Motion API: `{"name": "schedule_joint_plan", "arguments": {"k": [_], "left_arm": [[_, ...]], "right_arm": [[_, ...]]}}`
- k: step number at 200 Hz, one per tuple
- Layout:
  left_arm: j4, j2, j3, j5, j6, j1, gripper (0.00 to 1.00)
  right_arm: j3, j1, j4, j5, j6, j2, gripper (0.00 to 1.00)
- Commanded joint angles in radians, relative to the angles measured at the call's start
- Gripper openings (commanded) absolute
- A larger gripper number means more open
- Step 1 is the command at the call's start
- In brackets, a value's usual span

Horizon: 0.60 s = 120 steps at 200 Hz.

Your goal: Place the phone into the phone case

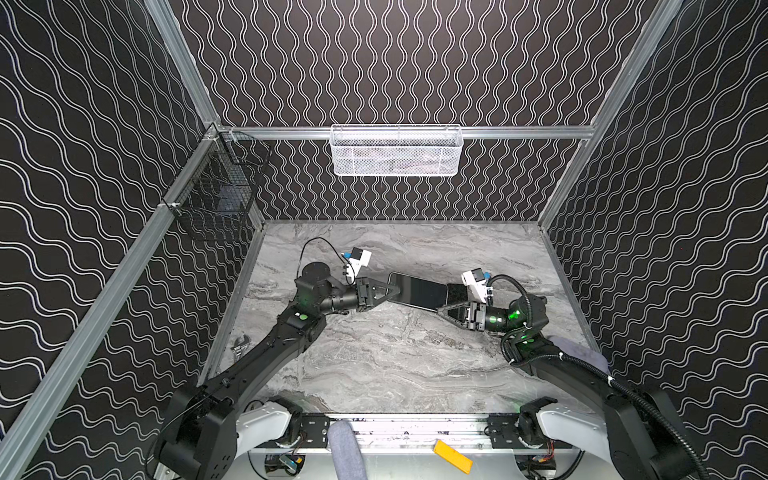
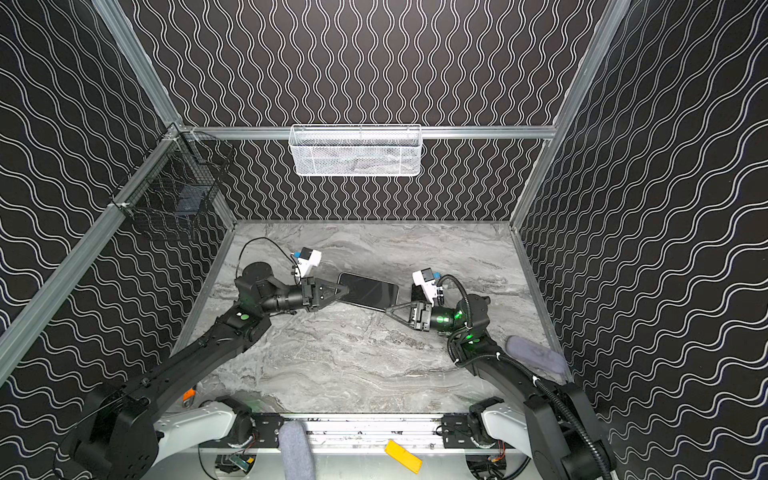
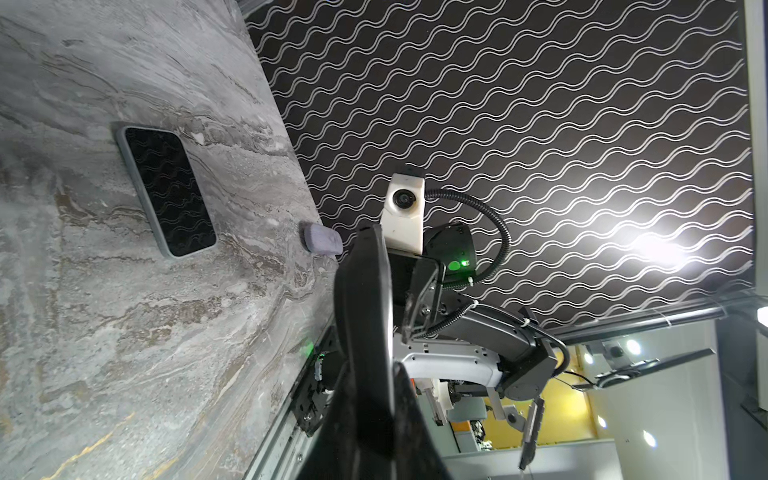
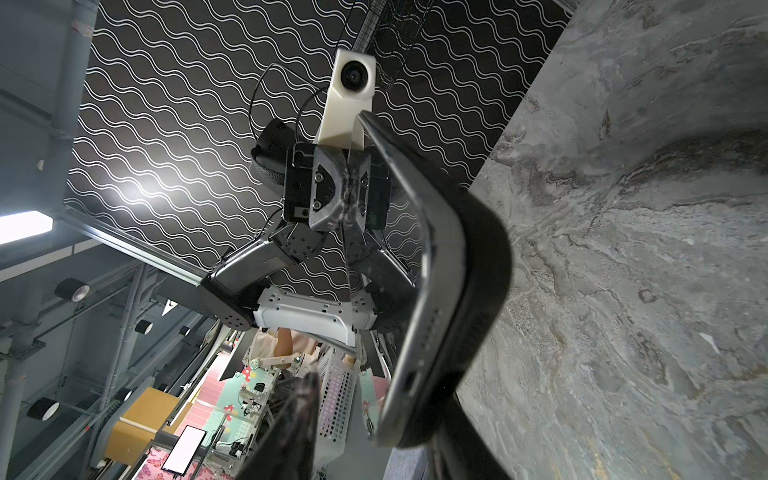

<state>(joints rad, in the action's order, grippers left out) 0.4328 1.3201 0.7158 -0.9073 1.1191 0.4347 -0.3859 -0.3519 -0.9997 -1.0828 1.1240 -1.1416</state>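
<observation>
Fingers of the left gripper are being pinched on an end of the floppy-seeming phone case; the grip of the right gripper is unclear.

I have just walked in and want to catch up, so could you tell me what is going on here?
The black phone case is up in the air between both arms. The left tool is shut on one end; the right tool has its jaws around the opposite corner, grip unclear. The phone lies screen up on the table, not yet in the case.
</observation>
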Motion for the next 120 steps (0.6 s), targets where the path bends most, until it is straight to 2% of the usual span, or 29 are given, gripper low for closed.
{"name": "schedule_joint_plan", "arguments": {"k": [1, 40, 83, 97, 109, 120], "left_arm": [[0.045, 0.011, 0.008, 0.008, -0.002, -0.001, 0.00], [0.040, 0.022, 0.011, 0.006, -0.010, -0.001, 0.00], [0.035, 0.025, 0.008, 0.004, -0.018, -0.001, 0.00], [0.041, 0.025, 0.007, 0.002, -0.015, -0.001, 0.00], [0.046, 0.027, 0.004, -0.003, -0.015, -0.001, 0.00], [0.048, 0.027, 0.003, -0.004, -0.015, -0.001, 0.00]], "right_arm": [[-0.006, -0.002, -0.080, 0.000, 0.007, 0.016, 0.33], [-0.019, -0.001, -0.019, 0.005, -0.029, 0.033, 0.21], [-0.028, 0.000, -0.039, 0.004, -0.022, 0.015, 0.14], [-0.030, 0.000, -0.057, 0.001, -0.013, 0.007, 0.09], [-0.031, -0.001, -0.060, 0.003, -0.012, 0.003, 0.00], [-0.031, -0.001, -0.050, 0.009, -0.020, 0.003, 0.00]]}}
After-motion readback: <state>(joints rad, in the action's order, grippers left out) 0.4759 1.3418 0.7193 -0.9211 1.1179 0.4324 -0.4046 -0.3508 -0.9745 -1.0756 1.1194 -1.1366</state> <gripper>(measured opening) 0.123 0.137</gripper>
